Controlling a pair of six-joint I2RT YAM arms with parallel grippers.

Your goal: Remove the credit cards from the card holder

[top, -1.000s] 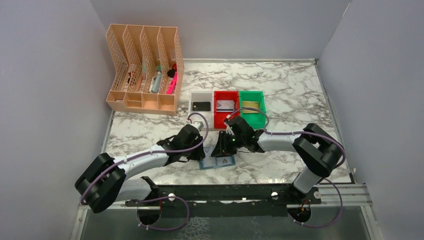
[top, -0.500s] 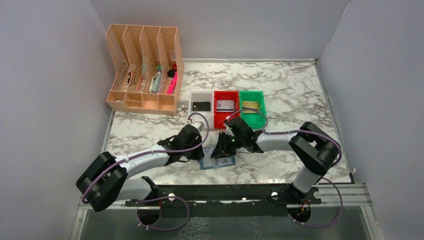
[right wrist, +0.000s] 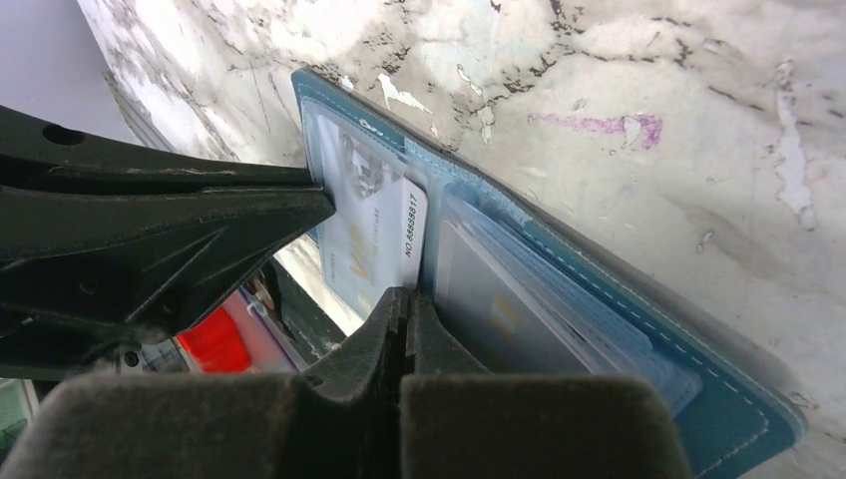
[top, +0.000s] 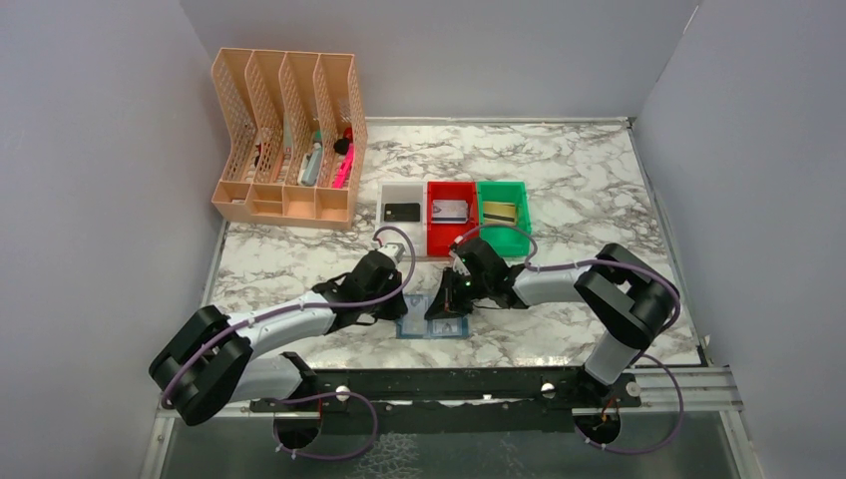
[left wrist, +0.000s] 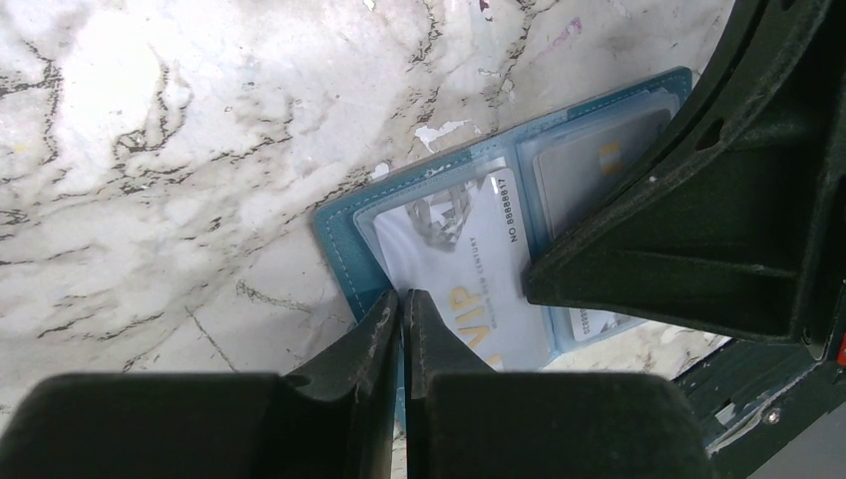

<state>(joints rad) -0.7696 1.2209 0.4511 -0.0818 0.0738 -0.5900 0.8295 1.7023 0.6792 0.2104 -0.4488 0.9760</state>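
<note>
Nearest me, my left gripper (left wrist: 402,299) has its jaws drawn almost together with only a thin slit between them. Its tips are down on the outer rim of the card holder (left wrist: 342,249), and I cannot tell whether they pinch anything. The blue holder lies open and flat on the marble table (left wrist: 150,150), directly under both tools. Just past the left tips, a white card (left wrist: 454,269) printed VIP sits in that half's clear pocket. My right gripper (right wrist: 401,297) is pressed fully closed, nothing visible between its jaws, tips at the centre fold just beside the white card's edge. Across the fold from the left gripper, the other half holds a grey card (right wrist: 499,309) behind clear plastic. Well beyond both grippers is a row of three bins: a white bin (top: 401,195) with a black card (top: 401,212), a red bin (top: 451,239) with a silver card (top: 451,210), and a green bin (top: 502,192) with a gold card (top: 500,211). Farther off, beyond the left gripper, stands the peach file rack (top: 289,140).
</note>
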